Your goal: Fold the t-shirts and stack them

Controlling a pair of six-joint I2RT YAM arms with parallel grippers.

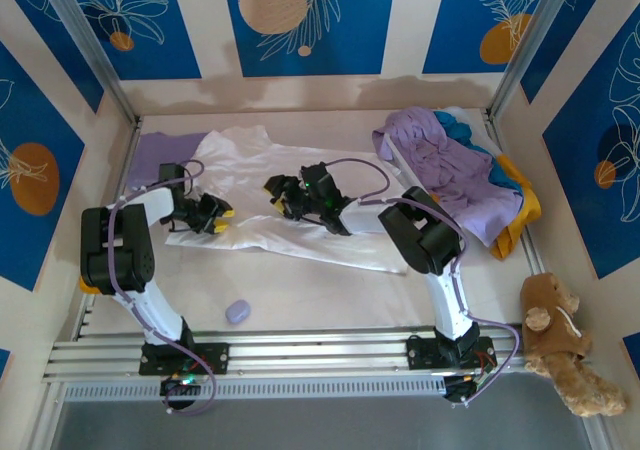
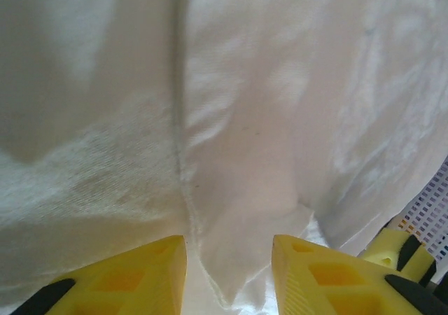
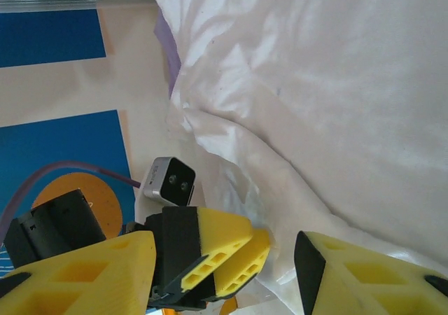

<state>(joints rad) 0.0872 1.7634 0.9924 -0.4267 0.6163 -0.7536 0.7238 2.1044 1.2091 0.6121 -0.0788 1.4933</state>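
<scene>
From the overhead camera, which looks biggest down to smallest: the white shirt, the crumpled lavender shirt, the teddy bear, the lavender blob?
1. white shirt
2. crumpled lavender shirt
3. teddy bear, fairly close behind
4. lavender blob, clearly smallest

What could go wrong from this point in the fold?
1. The left gripper straddles a thin hem fold of the white t-shirt; if it closes there, the cloth may slip out on lifting.
2. The right gripper sits open close beside it, so the fingers might collide.
3. A lavender t-shirt lies partly under the white one's far left side and could drag along.
</scene>
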